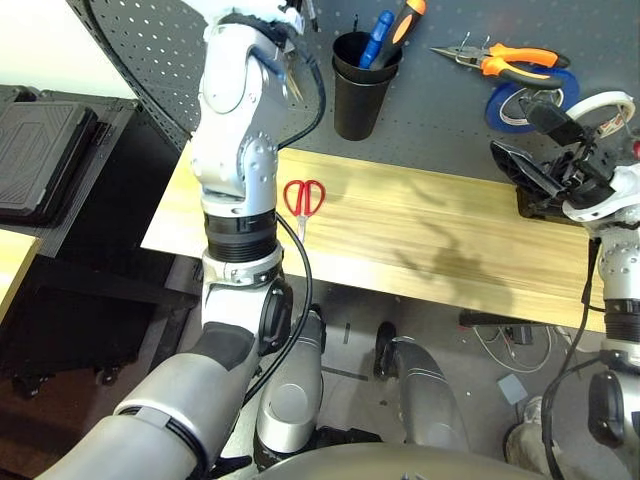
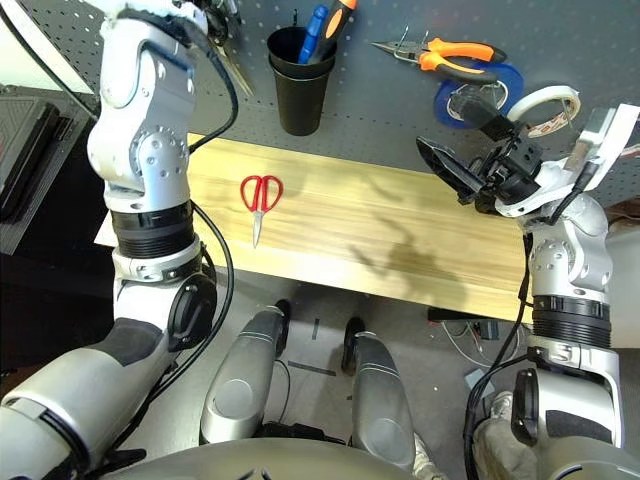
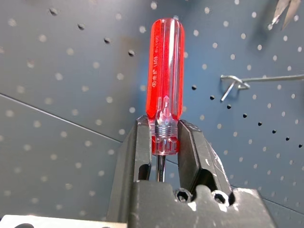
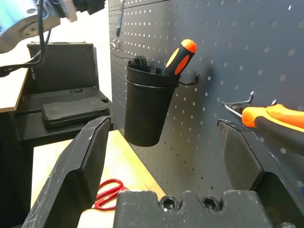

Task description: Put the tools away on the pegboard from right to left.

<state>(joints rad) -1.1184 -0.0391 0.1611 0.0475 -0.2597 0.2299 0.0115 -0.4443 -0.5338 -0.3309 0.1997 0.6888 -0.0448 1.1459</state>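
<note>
The left gripper (image 3: 164,156) clamps the slim red-handled screwdriver (image 3: 165,90) before the dark grey perforated pegboard (image 3: 71,71), the empty right gripper (image 4: 164,137) spread wide, red-handled scissors (image 1: 303,198) lying on the wooden table (image 1: 420,240) at nine o'clock.

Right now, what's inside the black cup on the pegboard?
Two tool handles stick out of the black cup on the pegboard: a blue handle and an orange-and-black handle. Their lower ends are hidden by the cup's wall, so I cannot tell what tools they are.
</note>
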